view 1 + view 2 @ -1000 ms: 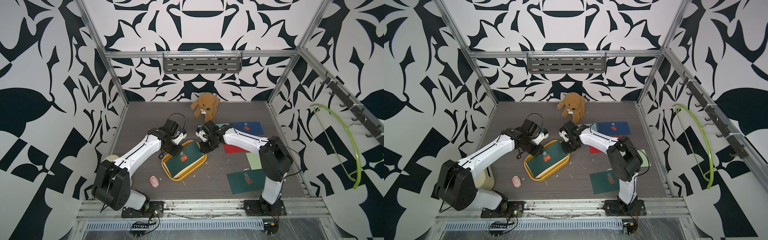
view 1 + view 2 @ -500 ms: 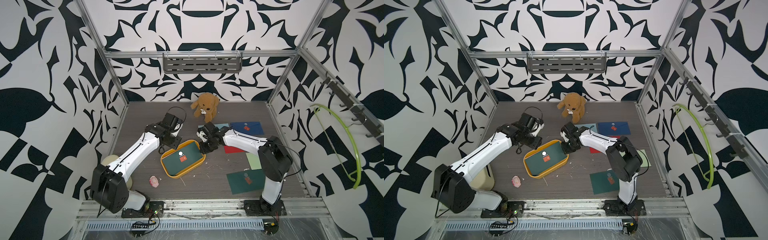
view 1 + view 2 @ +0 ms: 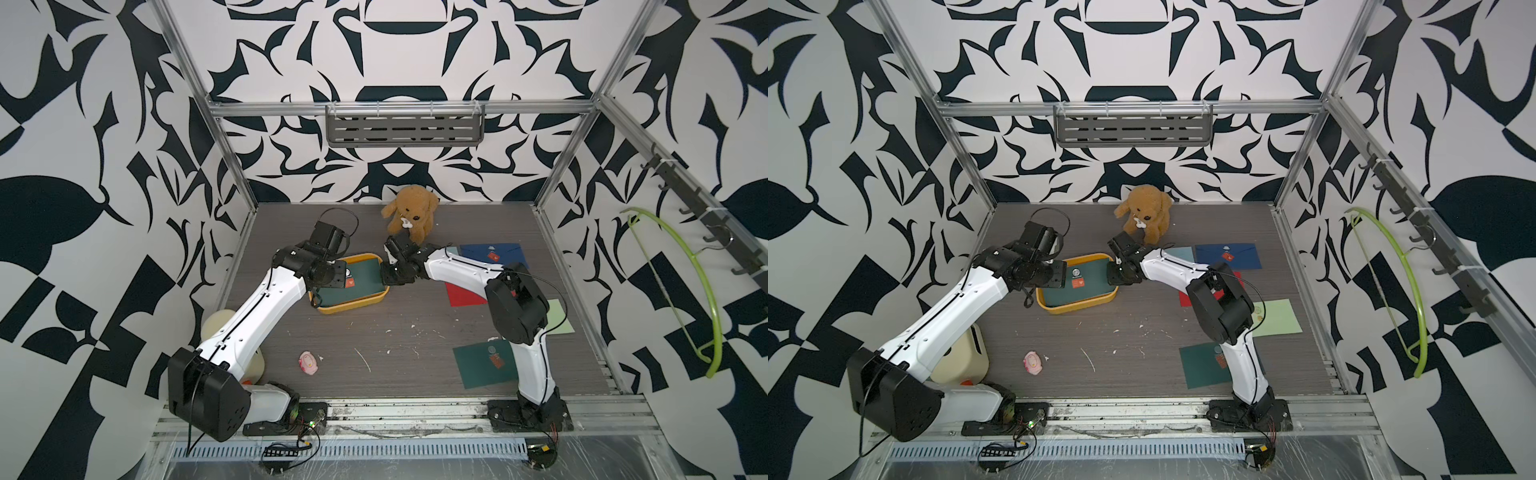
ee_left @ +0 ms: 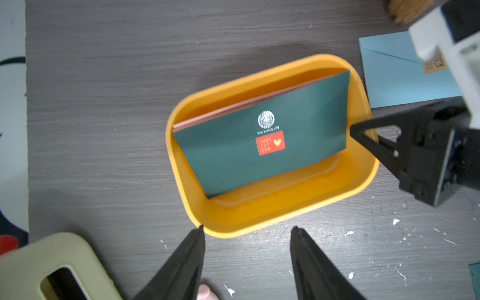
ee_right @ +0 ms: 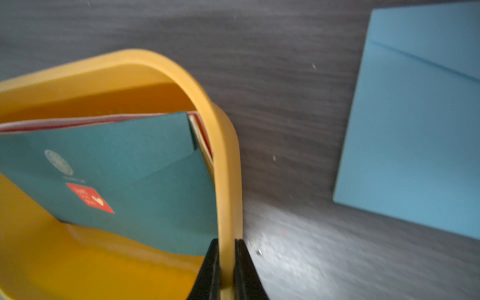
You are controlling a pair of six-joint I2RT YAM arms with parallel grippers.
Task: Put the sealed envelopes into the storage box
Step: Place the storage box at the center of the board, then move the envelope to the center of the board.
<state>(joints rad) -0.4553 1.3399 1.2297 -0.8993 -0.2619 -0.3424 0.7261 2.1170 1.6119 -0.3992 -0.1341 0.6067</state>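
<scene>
Two matching white-and-black arms with black pincer grippers.

The left arm [image 3: 266, 307] and the right arm [image 3: 461, 266] share one build: smooth white shells on the long links, dotted with small dark screw holes and joined by bulky matte-black joint housings [image 3: 203, 395]. A thin black cable [image 3: 336, 212] runs along each arm and loops free near the wrist. Each arm ends below in a black base plate [image 3: 528, 415]. The left gripper [image 4: 248, 228] and the right gripper [image 5: 227, 241] carry slim black fingers tapering to points; seen from the left wrist, the right gripper's finger is an open triangular frame with small pale screws.
</scene>
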